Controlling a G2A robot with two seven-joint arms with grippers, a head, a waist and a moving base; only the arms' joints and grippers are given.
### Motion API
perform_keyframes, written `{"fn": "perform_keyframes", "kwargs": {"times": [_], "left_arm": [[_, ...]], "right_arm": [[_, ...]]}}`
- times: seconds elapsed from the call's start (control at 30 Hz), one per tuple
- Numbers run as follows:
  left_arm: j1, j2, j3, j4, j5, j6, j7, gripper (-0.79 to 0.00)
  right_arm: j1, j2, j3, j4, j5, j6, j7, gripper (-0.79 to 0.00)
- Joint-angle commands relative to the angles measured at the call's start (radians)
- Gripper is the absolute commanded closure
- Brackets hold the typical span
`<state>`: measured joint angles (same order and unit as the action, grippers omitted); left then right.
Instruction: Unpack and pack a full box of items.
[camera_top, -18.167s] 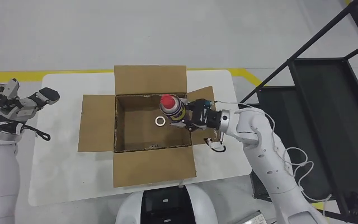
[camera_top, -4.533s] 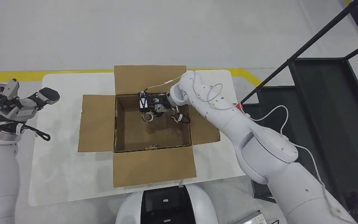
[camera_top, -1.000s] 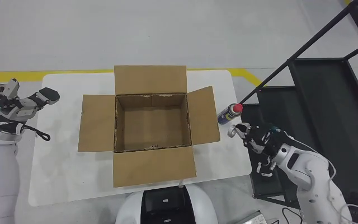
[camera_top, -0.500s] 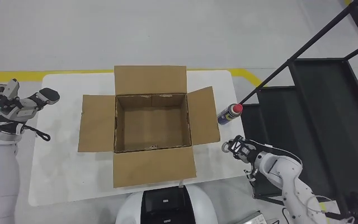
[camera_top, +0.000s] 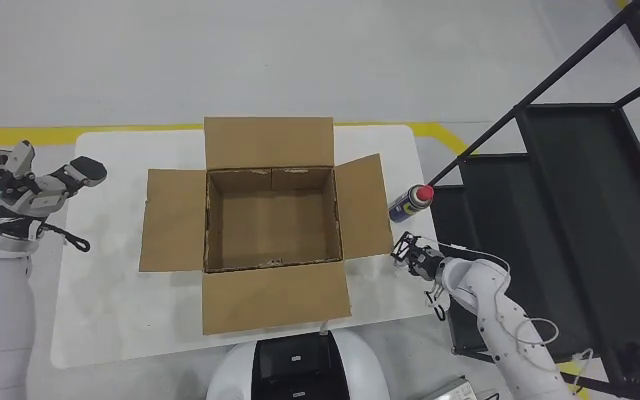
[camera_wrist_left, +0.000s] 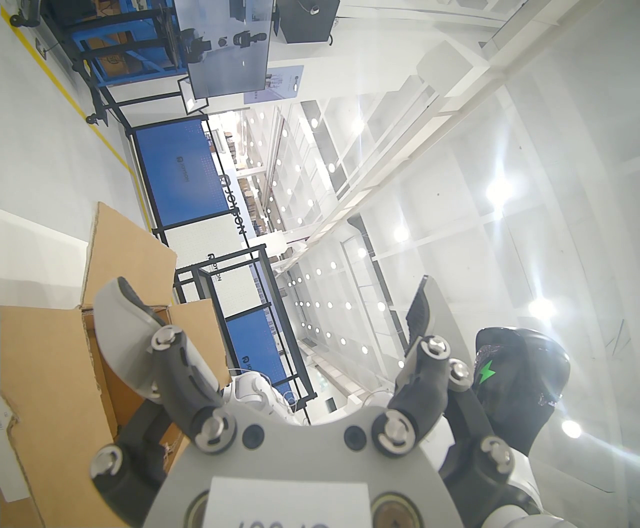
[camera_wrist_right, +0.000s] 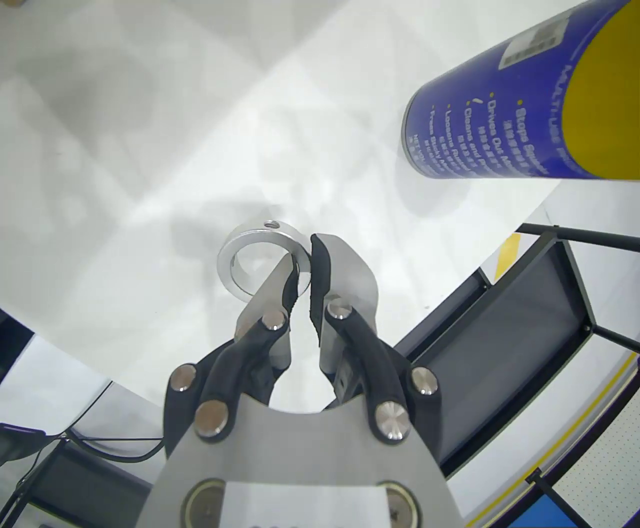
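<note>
An open cardboard box (camera_top: 270, 218) stands mid-table, its inside bare. A blue spray can with a red cap (camera_top: 412, 201) stands on the table to the right of the box; its blue and yellow body (camera_wrist_right: 525, 100) looms in the right wrist view. My right gripper (camera_top: 412, 252) (camera_wrist_right: 302, 260) sits low over the table's right edge, shut on the rim of a small silver metal ring (camera_wrist_right: 257, 255), close to the can. My left gripper (camera_top: 80, 172) (camera_wrist_left: 265, 310) hangs open and empty off the table's left side, beside the box flap (camera_wrist_left: 45, 360).
A black metal stair frame (camera_top: 540, 180) stands just right of the table, close to my right arm. The white table (camera_top: 120, 300) has bare room left of and in front of the box. A yellow floor line (camera_top: 440, 130) runs behind.
The right gripper carried the ring a short way over the table's right side, ending low beside the spray can. The left arm has kept still.
</note>
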<state>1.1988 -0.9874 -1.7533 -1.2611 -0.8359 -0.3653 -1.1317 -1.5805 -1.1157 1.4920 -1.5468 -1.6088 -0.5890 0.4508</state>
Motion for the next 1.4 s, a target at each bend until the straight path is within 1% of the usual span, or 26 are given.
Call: {"fn": "perform_keyframes", "kwargs": {"times": [0.0,0.23,0.33,0.37,0.4,0.43,0.5,0.6,0.77,0.87,1.0,1.13,1.23,1.37], "left_arm": [[0.0,0.0,0.0,0.0,0.0,0.0,0.0,-0.785],[0.0,0.0,0.0,0.0,0.0,0.0,0.0,-0.785],[0.0,0.0,0.0,0.0,0.0,0.0,0.0,-0.785],[0.0,0.0,0.0,0.0,0.0,0.0,0.0,-0.785],[0.0,0.0,0.0,0.0,0.0,0.0,0.0,-0.785],[0.0,0.0,0.0,0.0,0.0,0.0,0.0,-0.785],[0.0,0.0,0.0,0.0,0.0,0.0,0.0,-0.785],[0.0,0.0,0.0,0.0,0.0,0.0,0.0,-0.785],[0.0,0.0,0.0,0.0,0.0,0.0,0.0,-0.785],[0.0,0.0,0.0,0.0,0.0,0.0,0.0,-0.785],[0.0,0.0,0.0,0.0,0.0,0.0,0.0,-0.785],[0.0,0.0,0.0,0.0,0.0,0.0,0.0,-0.785],[0.0,0.0,0.0,0.0,0.0,0.0,0.0,-0.785],[0.0,0.0,0.0,0.0,0.0,0.0,0.0,-0.785]], "right_arm": [[0.021,-0.002,-0.013,0.015,0.009,0.009,0.018,0.0],[0.068,-0.008,-0.05,0.06,0.027,0.045,0.059,0.0],[0.08,-0.009,-0.061,0.076,0.028,0.053,0.059,-0.234],[0.083,-0.01,-0.063,0.079,0.03,0.055,0.059,-0.283],[0.084,-0.01,-0.064,0.082,0.036,0.056,0.057,-0.357],[0.086,-0.01,-0.064,0.083,0.042,0.058,0.056,-0.542],[0.083,-0.01,-0.059,0.079,0.063,0.058,0.049,-0.785],[0.063,-0.005,-0.033,0.057,0.09,0.048,0.043,-0.785],[-0.007,0.008,0.044,-0.003,0.144,0.013,0.02,-0.785],[-0.059,0.017,0.1,-0.058,0.195,-0.049,-0.016,-0.785],[-0.133,0.029,0.19,-0.128,0.302,-0.151,-0.084,-0.785],[-0.197,0.039,0.28,-0.197,0.392,-0.223,-0.124,-0.785],[-0.232,0.044,0.34,-0.271,0.422,-0.22,-0.137,-0.785],[-0.262,0.045,0.388,-0.351,0.483,-0.19,-0.154,-0.785]]}}
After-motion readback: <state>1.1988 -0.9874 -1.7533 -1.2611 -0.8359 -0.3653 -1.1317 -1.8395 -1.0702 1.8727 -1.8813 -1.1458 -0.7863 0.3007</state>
